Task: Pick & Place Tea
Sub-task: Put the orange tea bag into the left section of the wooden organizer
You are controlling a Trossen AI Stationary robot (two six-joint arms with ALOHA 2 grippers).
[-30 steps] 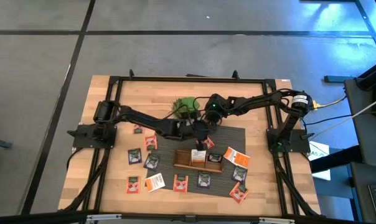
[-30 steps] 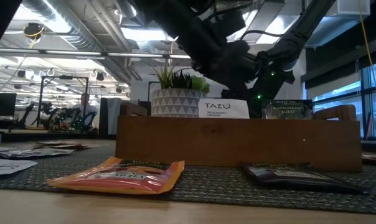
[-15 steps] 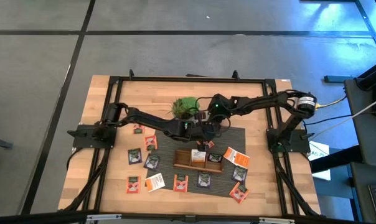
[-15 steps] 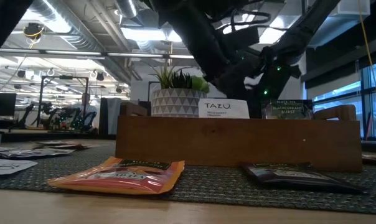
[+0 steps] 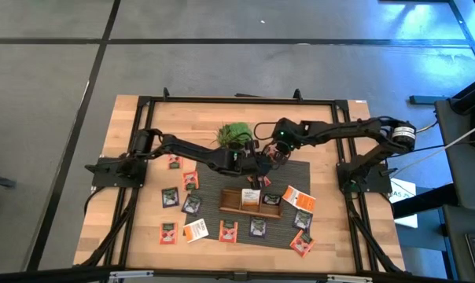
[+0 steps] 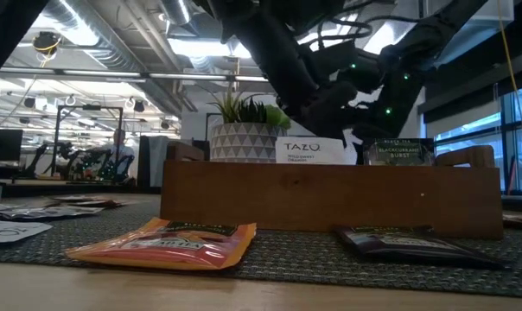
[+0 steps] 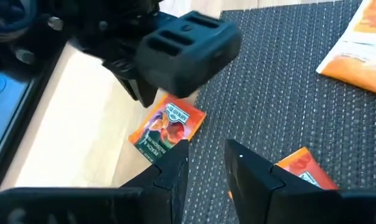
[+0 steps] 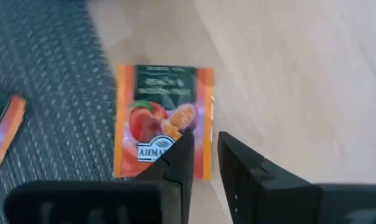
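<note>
A white sachet (image 6: 310, 149) reading TAZO and a dark one (image 6: 398, 151) reading BLACKCURRANT BURST stand in the wooden tray (image 6: 330, 199); an orange Ahmad peach sachet (image 8: 162, 119) lies at the mat's (image 8: 45, 93) edge; the right gripper (image 8: 202, 163) hovers above it, fingers slightly apart, empty; the left gripper (image 7: 206, 163) alongside likewise holds nothing.

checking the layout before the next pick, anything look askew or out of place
One orange-red sachet lies almost wholly on bare wood, right at the dark mat's edge, below the right gripper. Other sachets lie scattered at odd angles around the wooden tray. Nothing looks spilled or damaged.
</note>
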